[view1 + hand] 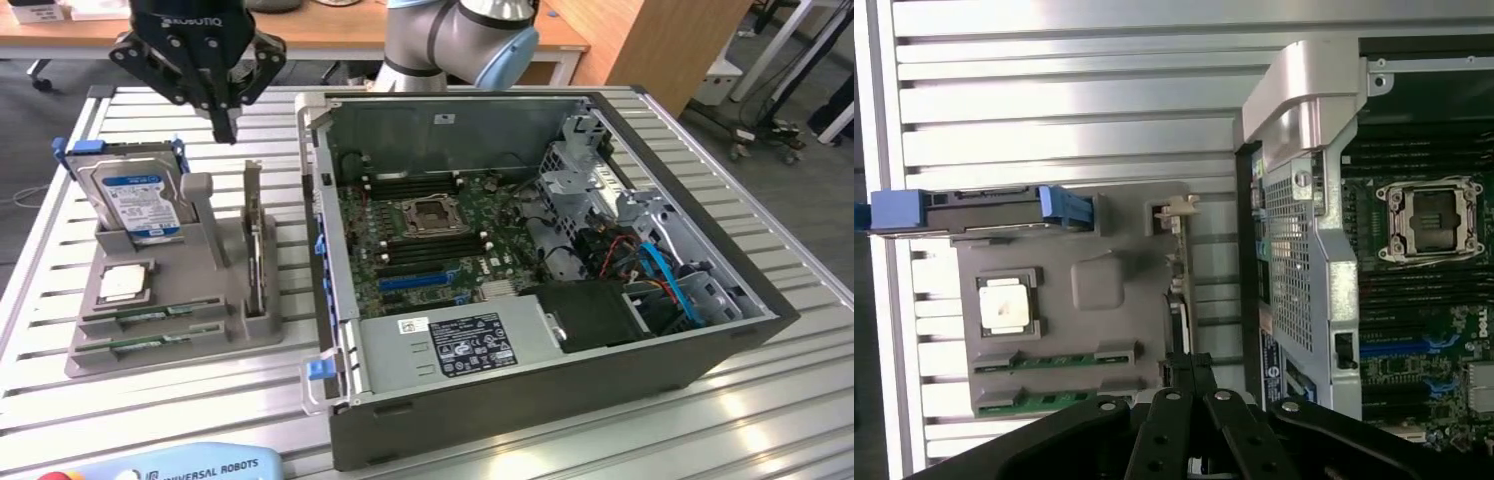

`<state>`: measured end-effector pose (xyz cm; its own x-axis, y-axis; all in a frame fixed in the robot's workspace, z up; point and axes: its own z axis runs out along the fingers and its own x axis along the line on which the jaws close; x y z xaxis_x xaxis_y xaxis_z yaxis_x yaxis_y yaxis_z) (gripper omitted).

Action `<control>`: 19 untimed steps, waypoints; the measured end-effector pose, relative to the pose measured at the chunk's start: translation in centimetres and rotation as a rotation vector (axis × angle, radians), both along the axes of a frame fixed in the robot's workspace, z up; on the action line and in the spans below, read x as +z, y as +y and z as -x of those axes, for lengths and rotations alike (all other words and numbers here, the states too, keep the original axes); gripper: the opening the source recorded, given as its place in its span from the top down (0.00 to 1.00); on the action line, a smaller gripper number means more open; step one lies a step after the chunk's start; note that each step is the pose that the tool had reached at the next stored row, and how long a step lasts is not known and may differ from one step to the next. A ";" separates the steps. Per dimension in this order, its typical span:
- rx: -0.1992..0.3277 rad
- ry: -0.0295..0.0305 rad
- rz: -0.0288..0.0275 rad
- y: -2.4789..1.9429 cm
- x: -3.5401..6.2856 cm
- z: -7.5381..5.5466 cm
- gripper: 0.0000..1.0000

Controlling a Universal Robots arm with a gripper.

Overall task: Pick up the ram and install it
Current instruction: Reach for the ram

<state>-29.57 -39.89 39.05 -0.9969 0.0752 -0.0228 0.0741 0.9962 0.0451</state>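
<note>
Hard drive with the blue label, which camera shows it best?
The exterior view: the hard drive stands upright in the grey holder, its blue label facing the camera. The wrist view looks down on its thin top edge between blue end rails.

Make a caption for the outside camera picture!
Shut gripper hangs above the grey holder beside the open computer case.

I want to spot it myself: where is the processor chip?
At the exterior view's left of the open computer case stands a grey holder. The processor chip lies flat in it, between the upright blue-labelled hard drive and two green sticks. It alone is small, square and silver.
</note>
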 end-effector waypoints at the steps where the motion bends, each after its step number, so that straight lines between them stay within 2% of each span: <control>1: 0.000 0.0001 0.0001 0.00 -0.01 0.3 0.90; 19: 0.000 0.0059 0.0000 0.00 -0.34 4.6 0.90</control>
<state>-34.17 -39.89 38.71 -0.9970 0.0752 -0.0170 0.0744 0.9962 0.0446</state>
